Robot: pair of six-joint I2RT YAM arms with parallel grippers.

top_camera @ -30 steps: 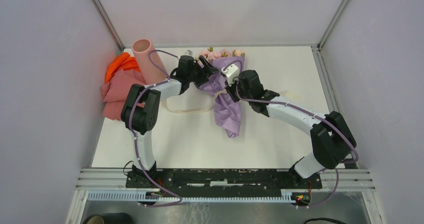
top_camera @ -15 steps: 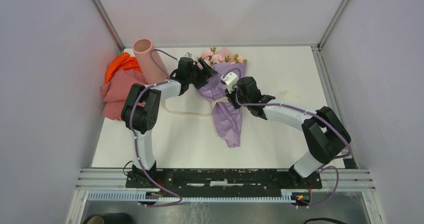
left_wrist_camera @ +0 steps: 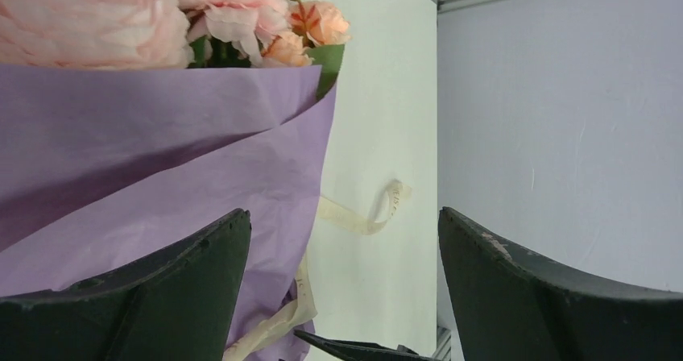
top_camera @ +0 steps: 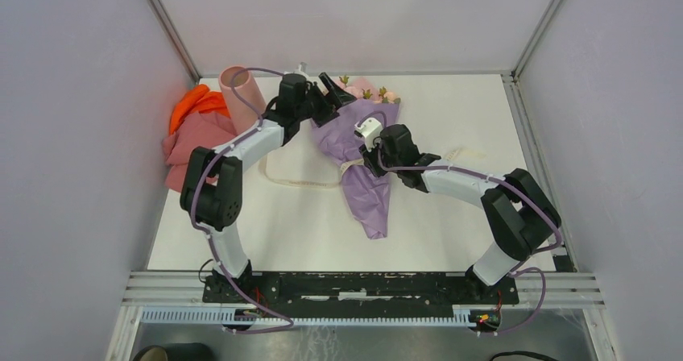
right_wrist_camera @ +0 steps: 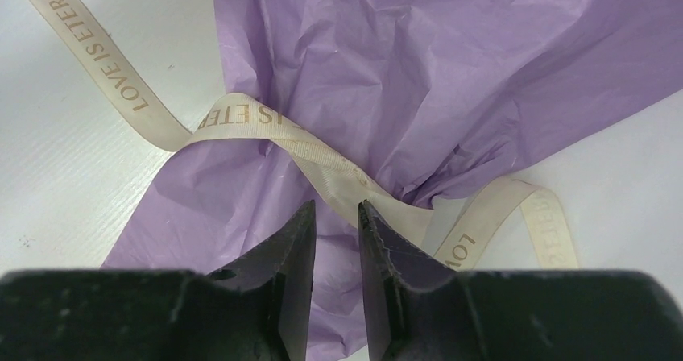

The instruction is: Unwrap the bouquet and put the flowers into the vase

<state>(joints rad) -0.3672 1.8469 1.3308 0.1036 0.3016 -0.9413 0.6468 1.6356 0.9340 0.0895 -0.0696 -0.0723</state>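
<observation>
Since a second ago the left gripper point(top_camera: 332, 89) has swung toward the flowers point(left_wrist_camera: 233, 14), fingers wide apart and empty. Right gripper point(right_wrist_camera: 337, 212) fingers have parted slightly at the ribbon point(right_wrist_camera: 258, 118). Still wrapped, the bouquet point(top_camera: 366, 192) lies on the table point(top_camera: 451, 208), near the vase point(top_camera: 240, 87)

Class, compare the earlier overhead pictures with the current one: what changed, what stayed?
The left end effector, open, reached farther back, beside the flowers. The right end effector drew back a little, jaws slightly apart over the ribbon; the bouquet shifted with it. The vase and cloths stayed put.
</observation>
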